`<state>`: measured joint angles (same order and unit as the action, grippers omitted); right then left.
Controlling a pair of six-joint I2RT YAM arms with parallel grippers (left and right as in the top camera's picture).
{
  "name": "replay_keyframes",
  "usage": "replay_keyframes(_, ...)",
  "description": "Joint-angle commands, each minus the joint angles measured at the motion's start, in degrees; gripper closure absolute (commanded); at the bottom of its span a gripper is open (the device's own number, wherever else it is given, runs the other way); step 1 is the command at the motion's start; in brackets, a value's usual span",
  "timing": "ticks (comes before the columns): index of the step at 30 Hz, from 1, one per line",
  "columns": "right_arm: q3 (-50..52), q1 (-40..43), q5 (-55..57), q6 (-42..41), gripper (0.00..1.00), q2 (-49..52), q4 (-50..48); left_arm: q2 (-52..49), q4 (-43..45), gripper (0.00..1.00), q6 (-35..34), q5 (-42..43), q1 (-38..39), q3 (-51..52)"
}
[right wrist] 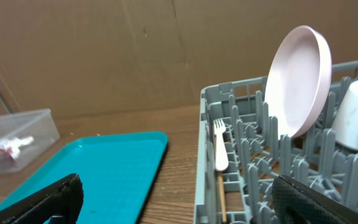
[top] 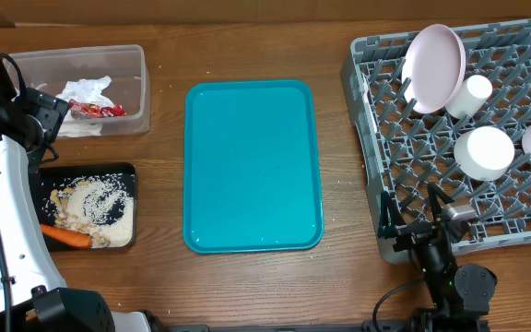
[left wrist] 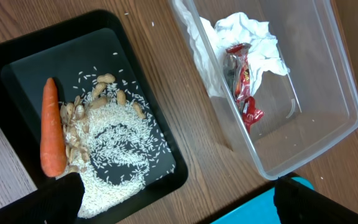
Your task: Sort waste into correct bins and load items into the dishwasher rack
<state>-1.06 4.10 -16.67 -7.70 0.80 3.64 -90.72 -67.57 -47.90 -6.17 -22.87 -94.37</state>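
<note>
- Left gripper (left wrist: 176,185): jaws spread wide, holding nothing. It hangs above the two bins at the left end of the wooden table (top: 164,277).
- Clear plastic rectangular tub (top: 142,83): holds the crumpled white paper napkins (left wrist: 244,34), with the small red snack wrapper (left wrist: 244,87) lying on them.
- Shallow black rectangular tray (top: 86,169): just beside the tub, on the robot's side of it. It holds the beige nuts and rice (left wrist: 114,149) and the orange carrot (left wrist: 53,127). The carrot's long axis runs along one side of the tray, and it touches the nuts.
- Right gripper (right wrist: 176,186): jaws likewise wide apart and empty, at the near-left corner of the large grey plastic dishwasher rack (top: 385,120).
- Rack contents: the round pale pink plate (top: 434,66) stands on edge between pegs, with the white cup (top: 474,95) just beside it and two small white bowls (top: 484,152) further in. The white plastic fork (right wrist: 219,146) and thin wooden stick (right wrist: 221,196) stand upright near the rack's left edge, just ahead of the right gripper.
- Flat teal serving tray (top: 252,166): between the arms, nothing visible on it.
- Judgement: sorting and loading appear complete. The left arm is nearer the waste and the right arm nearer the dishes. No piece lies outside a container, so the coming move is probably a withdrawal.
</note>
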Motion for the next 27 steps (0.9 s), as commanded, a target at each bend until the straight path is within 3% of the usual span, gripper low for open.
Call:
replay_keyframes(1, 0.59, 0.26, 1.53, 7.32, 0.0, -0.63, 0.02, -0.02, 0.11, 0.0, -0.55, -0.2, -0.02, -0.42)
replay_keyframes(27, 0.57, 0.26, 0.59, 7.93, 0.0, -0.63, -0.13, -0.15, 0.11, 0.0, -0.55, -0.17, 0.83, -0.42)
